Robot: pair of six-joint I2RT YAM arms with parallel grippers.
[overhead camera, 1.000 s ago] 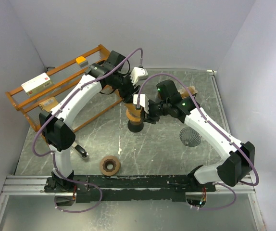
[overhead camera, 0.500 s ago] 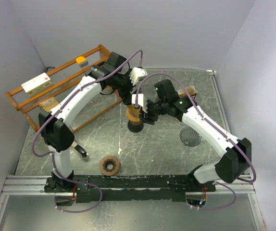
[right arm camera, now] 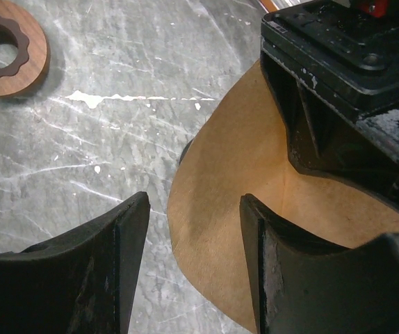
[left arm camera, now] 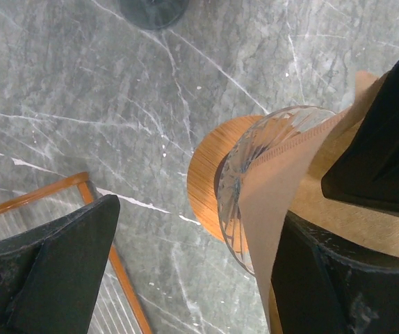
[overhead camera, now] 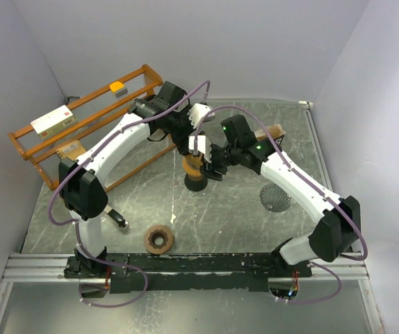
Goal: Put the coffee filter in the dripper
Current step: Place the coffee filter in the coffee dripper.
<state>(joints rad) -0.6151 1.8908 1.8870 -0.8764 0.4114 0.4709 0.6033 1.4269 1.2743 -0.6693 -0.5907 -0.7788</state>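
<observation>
Left gripper [left arm camera: 196, 219] of mine is spread wide and has hold of nothing. Between its fingers, just beyond the tips, sits the glass dripper [left arm camera: 235, 182] on its round wooden collar [left arm camera: 203, 174]. The brown coffee filter [left arm camera: 276, 188] stands in that ribbed glass cone. Its seamed edge rises above the rim and runs close along my right-hand finger; whether paper and finger touch I cannot tell.

My right gripper [right arm camera: 194, 209] hangs over the same cone from the opposite side, its fingers parted and pinching nothing. The open mouth of the filter lies under them, its curved edge showing in the gap. Past those fingertips, the black body of my left gripper covers the far side of the filter.

Under everything is the grey marble table [left arm camera: 81, 104]. Beside my left gripper's left-hand finger, an orange bar of the wooden rack [left arm camera: 46, 193] crosses the view. Farther out from the right gripper, off to its left, a wooden ring [right arm camera: 5, 49] with a dark scalloped hole lies flat on the table, well apart from the dripper
</observation>
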